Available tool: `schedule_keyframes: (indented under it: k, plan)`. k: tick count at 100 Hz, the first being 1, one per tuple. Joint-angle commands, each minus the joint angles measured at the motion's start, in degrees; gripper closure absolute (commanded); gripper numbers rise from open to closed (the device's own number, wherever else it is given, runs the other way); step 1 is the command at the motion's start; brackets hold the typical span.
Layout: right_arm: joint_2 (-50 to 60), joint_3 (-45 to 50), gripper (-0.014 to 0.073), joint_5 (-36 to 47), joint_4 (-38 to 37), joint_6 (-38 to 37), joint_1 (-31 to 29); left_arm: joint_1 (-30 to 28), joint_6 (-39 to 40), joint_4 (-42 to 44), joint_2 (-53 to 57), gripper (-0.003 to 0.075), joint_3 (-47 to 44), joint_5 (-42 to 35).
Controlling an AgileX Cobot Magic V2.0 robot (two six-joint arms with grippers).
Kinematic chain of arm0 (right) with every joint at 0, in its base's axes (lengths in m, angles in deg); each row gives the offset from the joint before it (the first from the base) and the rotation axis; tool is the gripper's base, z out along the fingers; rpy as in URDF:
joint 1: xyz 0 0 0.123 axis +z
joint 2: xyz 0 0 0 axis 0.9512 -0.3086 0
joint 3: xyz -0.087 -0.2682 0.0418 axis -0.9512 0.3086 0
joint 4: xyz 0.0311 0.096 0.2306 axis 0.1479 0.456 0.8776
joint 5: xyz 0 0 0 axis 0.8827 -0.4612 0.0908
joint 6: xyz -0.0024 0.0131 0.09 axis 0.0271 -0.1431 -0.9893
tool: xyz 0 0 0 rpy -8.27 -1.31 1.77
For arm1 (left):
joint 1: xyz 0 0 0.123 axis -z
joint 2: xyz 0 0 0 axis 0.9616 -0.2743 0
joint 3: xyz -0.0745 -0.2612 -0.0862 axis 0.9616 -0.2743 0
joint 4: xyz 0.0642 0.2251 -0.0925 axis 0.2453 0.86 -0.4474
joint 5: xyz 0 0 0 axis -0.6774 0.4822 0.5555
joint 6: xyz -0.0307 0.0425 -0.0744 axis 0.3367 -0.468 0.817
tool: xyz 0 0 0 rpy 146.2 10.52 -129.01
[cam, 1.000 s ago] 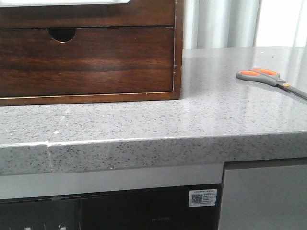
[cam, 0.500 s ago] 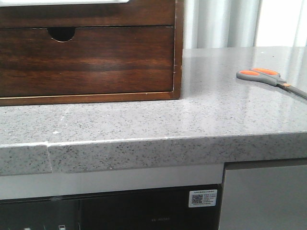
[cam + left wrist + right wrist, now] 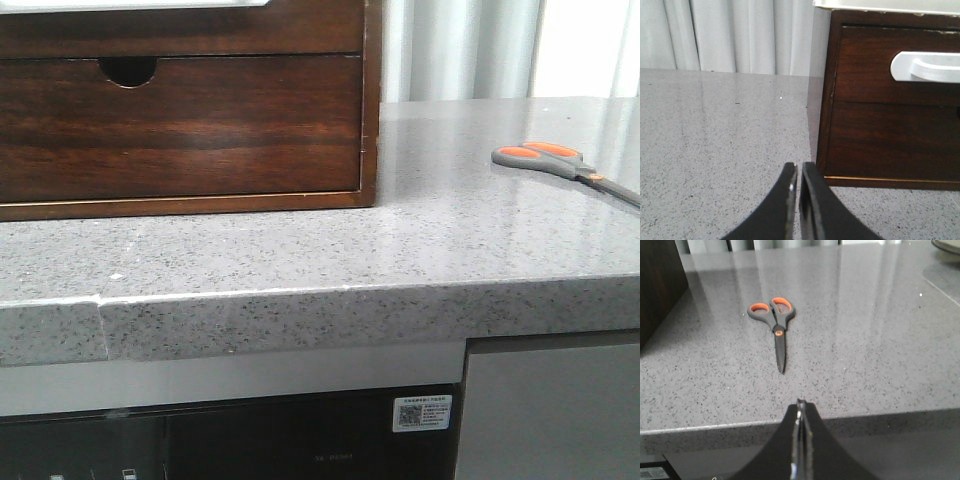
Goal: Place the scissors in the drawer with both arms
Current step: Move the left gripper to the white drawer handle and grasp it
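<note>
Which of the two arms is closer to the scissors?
Right. Its gripper points at the scissors across bare counter; the left gripper is by the drawer cabinet.

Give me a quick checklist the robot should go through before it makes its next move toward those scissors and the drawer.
1. Scissors in reach, lying flat and closed on the counter: ok.
2. Nothing lying on or against the scissors: ok.
3. Drawer open to receive them: not ok, its front is flush and shut.
4. Finger notch in the drawer's top edge unblocked: ok.
5. Right hand open for a grasp: not ok, fingers pressed together.
6. Left hand open to pull the drawer: not ok, almost shut.
</note>
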Motion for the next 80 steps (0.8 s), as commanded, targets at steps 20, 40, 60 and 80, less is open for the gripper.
schedule_keyframes:
  k: [20,40,60,80]
  plan:
    - [-1.3,-2.1,0.066,3.4,0.1,0.3,0.1,0.5,0.0,0.6,-1.4,0.0622,2.2,-12.3]
    - [-1.3,-2.1,0.066,3.7,0.1,0.3,0.1,0.5,0.0,6.4,-1.5,0.0503,2.2,-13.4]
    - [-1.3,-2.1,0.066,3.8,0.1,0.3,0.1,0.5,0.0,20.4,-5.5,0.0393,2.2,-17.0]
    - [-1.3,-2.1,0.066,3.8,0.1,0.3,0.1,0.5,0.0,34.5,-13.9,0.0391,3.0,-27.4]
